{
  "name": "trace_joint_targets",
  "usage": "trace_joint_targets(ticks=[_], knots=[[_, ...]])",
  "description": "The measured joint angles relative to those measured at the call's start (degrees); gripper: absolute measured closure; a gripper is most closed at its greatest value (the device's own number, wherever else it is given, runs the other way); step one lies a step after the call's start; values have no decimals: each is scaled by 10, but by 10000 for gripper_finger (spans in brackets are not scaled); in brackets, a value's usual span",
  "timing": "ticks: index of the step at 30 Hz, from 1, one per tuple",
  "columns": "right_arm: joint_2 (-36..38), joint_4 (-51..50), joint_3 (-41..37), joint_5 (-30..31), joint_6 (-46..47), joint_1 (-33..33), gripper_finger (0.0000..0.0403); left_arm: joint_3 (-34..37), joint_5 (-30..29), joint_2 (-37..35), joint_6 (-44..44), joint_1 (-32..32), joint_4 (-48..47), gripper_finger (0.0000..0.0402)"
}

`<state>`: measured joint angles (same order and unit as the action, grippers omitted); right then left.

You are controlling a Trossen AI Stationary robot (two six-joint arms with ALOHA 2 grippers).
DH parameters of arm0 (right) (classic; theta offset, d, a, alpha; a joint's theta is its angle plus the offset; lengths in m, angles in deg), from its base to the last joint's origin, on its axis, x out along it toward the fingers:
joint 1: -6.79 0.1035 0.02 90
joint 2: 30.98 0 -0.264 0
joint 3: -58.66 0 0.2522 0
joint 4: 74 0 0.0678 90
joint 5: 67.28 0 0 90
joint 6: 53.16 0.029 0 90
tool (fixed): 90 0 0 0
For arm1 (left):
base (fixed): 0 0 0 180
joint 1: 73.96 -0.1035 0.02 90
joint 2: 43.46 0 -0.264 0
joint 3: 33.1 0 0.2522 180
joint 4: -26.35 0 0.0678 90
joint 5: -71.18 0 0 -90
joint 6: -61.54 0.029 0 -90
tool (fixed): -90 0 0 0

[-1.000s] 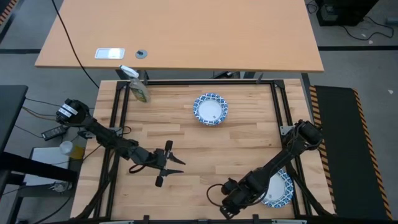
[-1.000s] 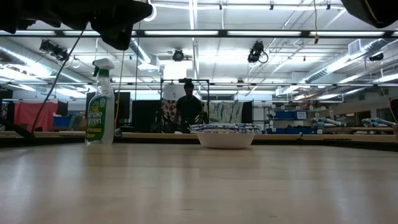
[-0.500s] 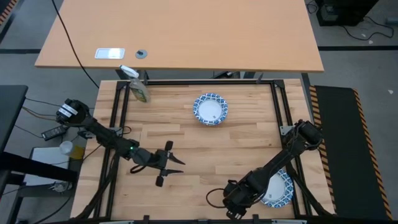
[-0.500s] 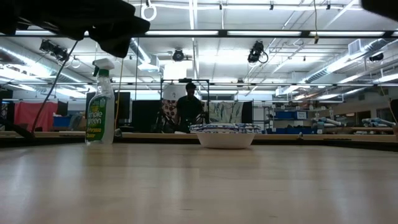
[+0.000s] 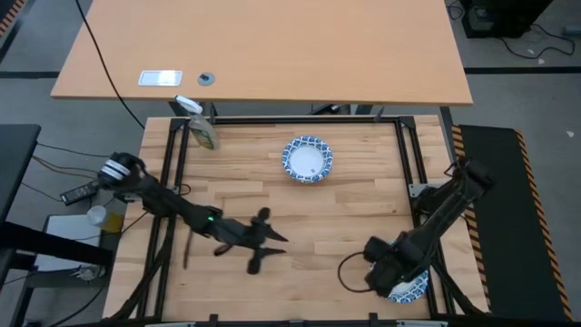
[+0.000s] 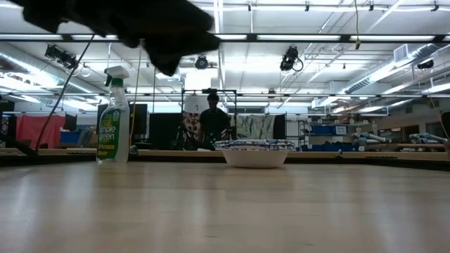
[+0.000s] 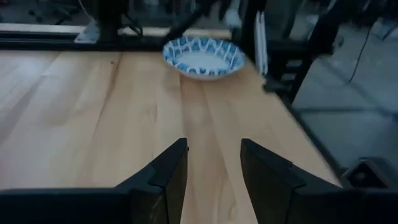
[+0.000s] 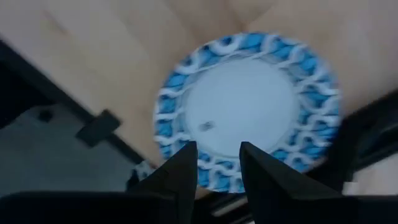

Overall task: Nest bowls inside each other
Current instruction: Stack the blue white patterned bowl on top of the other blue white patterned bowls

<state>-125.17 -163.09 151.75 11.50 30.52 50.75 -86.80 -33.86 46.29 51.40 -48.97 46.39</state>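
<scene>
The right gripper (image 5: 379,272) sits near the table's front right corner, directly over a bowl (image 8: 247,115). In the right wrist view its two dark fingers (image 8: 186,168) stand a narrow gap apart with nothing between them — they frame the near rim of this bowl, whose white centre and blue-and-white patterned edge fill most of that view. From above, only a part of the same bowl (image 5: 413,286) shows past the arm, close to the table's right frame rail.

The left gripper (image 5: 263,241) is over the front centre-left of the wooden table (image 5: 272,182), above bare boards. Its fingers (image 7: 168,174) are parted by a moderate gap and hold nothing; the wood shows plainly between them.

A second bowl (image 5: 307,159) rests upright on the table toward the back, slightly right of centre, well apart from both grippers. In the low view it (image 6: 254,152) stands alone on the surface; whether more bowls sit stacked within it cannot be told.

A spray bottle (image 6: 114,116) stands at the back left corner (image 5: 201,127). Beyond the table, a person (image 6: 213,123) is visible in the room — far off and in silhouette.
</scene>
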Motion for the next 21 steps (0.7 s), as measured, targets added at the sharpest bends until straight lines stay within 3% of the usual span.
trace_joint_targets(ticks=[6,12,21], knots=[[10,-14,-60,29,-49,-3,267,-132,1,116,37,-2,-31,251],[14,-8,-166,19,-105,-4,238,-238,0,192,53,-2,-71,251],[53,47,-262,22,-197,-10,158,-287,-2,214,48,-11,-96,251]])
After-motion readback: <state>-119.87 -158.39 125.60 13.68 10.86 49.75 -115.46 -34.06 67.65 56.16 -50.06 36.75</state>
